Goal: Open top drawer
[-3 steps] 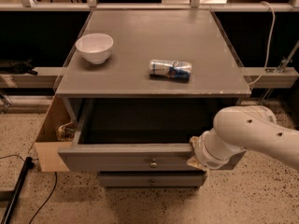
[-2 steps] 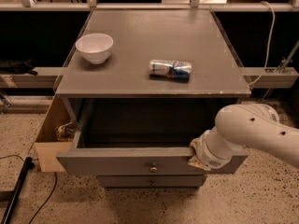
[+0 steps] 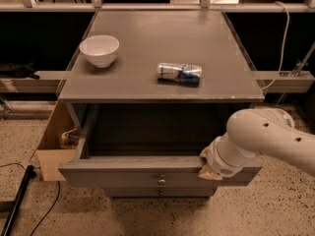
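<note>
The top drawer [image 3: 123, 173] is pulled far out from under the grey cabinet top; its flat front carries a small round metal knob [image 3: 161, 181] at centre, and its inside looks dark and bare. My gripper [image 3: 207, 167] sits at the right end of the drawer's front edge, on its top rim, at the end of my white arm [image 3: 266, 136]. The arm's wrist leaves the fingertips in view. A lower drawer front with a like knob [image 3: 160, 191] shows just beneath.
A white bowl [image 3: 99, 49] stands at the left on the cabinet top [image 3: 147, 38]. A crushed blue and silver can [image 3: 179, 73] lies on its side near the middle. An open cardboard box [image 3: 55, 141] sits on the floor at the left. A black cable lies at the lower left.
The top drawer has slid further out toward the camera, and my gripper has come with it at its right front edge.
</note>
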You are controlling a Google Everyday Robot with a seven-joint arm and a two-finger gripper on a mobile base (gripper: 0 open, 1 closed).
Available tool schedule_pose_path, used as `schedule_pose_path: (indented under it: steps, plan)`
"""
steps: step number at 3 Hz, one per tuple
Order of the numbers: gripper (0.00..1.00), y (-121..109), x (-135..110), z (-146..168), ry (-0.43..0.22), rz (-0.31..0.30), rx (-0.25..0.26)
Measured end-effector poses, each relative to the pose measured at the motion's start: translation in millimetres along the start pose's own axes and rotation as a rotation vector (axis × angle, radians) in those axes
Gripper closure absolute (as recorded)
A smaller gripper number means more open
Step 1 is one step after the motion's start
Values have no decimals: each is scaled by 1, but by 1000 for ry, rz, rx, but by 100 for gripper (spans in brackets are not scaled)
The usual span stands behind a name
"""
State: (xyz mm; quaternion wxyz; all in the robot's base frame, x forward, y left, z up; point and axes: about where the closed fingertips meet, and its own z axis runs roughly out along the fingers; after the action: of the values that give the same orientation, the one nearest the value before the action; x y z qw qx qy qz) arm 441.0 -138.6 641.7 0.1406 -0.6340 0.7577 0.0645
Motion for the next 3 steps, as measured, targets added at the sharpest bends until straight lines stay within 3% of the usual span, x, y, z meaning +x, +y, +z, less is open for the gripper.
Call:
schedule_pose_path:
  steps: [1,2,3]
  plan:
    - [53,0,0,0,0,0,0]
    - [30,0,0,0,0,0,0]
    - [6,27,11,2,29,-19,-22]
